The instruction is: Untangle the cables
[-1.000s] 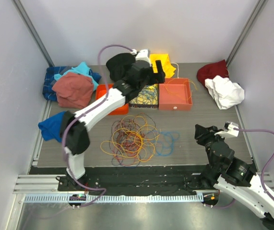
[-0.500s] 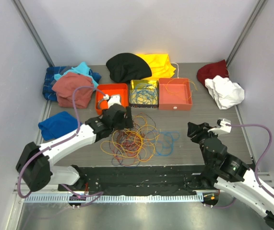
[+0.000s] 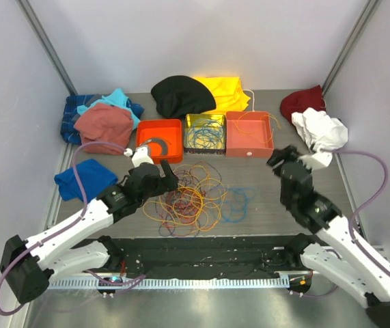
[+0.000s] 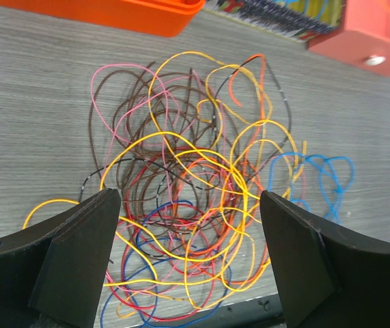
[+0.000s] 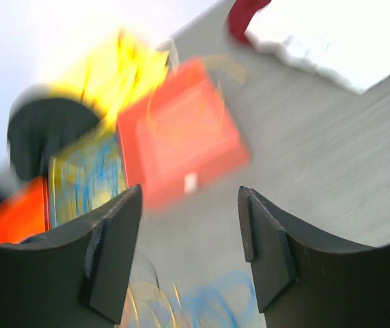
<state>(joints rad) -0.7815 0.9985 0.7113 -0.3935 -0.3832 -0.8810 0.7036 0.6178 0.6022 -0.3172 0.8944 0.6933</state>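
Note:
The cables (image 3: 188,198) lie in one loose tangle of orange, yellow, red, brown, pink and blue loops on the grey table, with a blue cable (image 3: 239,203) spread out on their right. My left gripper (image 3: 169,180) hovers open at the tangle's left edge. In the left wrist view the cables (image 4: 195,205) show between and beyond its wide jaws (image 4: 189,195), and nothing is gripped. My right gripper (image 3: 281,159) hangs open to the right of the heap, apart from it. The blurred right wrist view has bare table between the gripper's (image 5: 189,191) fingers and the blue cable (image 5: 215,301) low down.
Three bins stand behind the tangle: an orange bin (image 3: 141,140) with a grey coil, a yellow bin (image 3: 205,116) holding more cables, a red bin (image 3: 249,133). Clothes ring the table: black (image 3: 181,96), yellow (image 3: 232,87), dark red (image 3: 302,102), white (image 3: 321,130), rust (image 3: 102,126), blue (image 3: 82,179).
My left arm has pulled back from the yellow bin to the tangle's near left side. My right arm has swung towards the red bin and its jaws have widened.

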